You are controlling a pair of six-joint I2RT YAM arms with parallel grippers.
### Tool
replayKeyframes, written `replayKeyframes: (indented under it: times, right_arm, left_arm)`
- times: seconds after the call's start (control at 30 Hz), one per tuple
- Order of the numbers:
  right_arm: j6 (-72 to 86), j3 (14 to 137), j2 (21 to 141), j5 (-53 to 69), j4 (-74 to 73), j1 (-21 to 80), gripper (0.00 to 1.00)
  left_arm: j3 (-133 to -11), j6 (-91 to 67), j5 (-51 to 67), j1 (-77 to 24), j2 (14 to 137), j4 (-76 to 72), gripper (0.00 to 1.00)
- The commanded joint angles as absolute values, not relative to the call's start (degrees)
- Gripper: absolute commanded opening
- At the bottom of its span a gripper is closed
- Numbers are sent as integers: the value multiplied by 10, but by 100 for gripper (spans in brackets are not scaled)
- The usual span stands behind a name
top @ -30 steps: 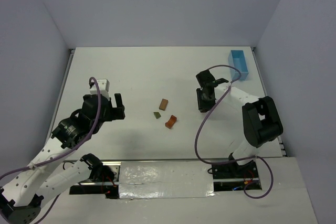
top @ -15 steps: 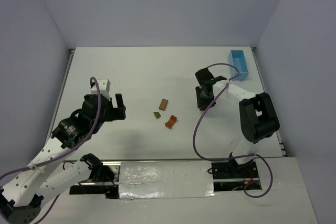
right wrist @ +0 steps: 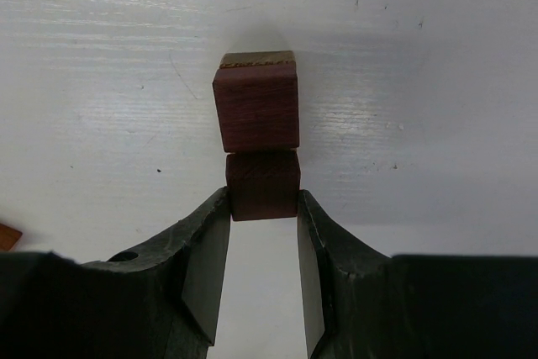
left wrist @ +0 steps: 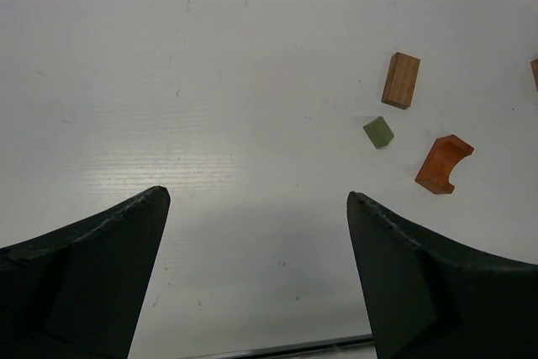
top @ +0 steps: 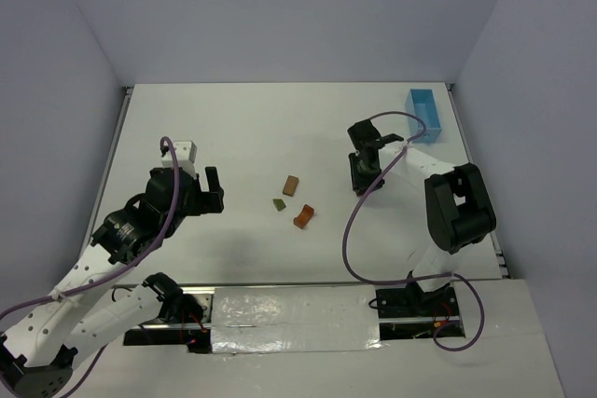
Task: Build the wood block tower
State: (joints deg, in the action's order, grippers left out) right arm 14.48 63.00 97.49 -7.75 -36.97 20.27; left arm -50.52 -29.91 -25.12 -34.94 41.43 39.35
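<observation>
In the right wrist view my right gripper [right wrist: 262, 199] is shut on a dark red-brown block [right wrist: 262, 182]. This block touches a second dark red-brown block [right wrist: 256, 111] that has a tan edge [right wrist: 256, 59] behind it. In the top view the right gripper [top: 362, 174] hides these blocks. A brown block [top: 291, 185], a small olive-green block [top: 279, 203] and an orange arch block [top: 303, 216] lie loose at the table's middle. They also show in the left wrist view: brown [left wrist: 401, 80], olive [left wrist: 378, 132], orange [left wrist: 443, 164]. My left gripper [top: 213, 195] is open and empty, left of them.
A light blue tray [top: 423, 114] stands at the far right by the wall. A white box [top: 186, 151] sits on the left arm. An orange corner [right wrist: 7, 235] shows at the left edge of the right wrist view.
My right arm has shifted slightly, and its gripper has moved a little toward the far side. The left arm and the loose blocks have not moved.
</observation>
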Motion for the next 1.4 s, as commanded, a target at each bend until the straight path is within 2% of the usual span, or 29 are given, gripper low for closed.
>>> replayKeyframes:
  times: [0.0,0.67,1.0,1.37]
  right_arm:
    - [136,650,987,-80,-370,198,18]
    - [113,636,953,-65,-378,198,23]
    - [98,643,962,-83,-395,199,17]
    - [86,662,967,-82,-396,199,19]
  left_arm:
    - [-508,-283,-246,-352,411,372,100]
    - [-507,-279,-238,-352,415,369,100]
    - [-506,-275,-230,-351,413,365,99]
    - [-504,-273,-227,-351,411,364,99]
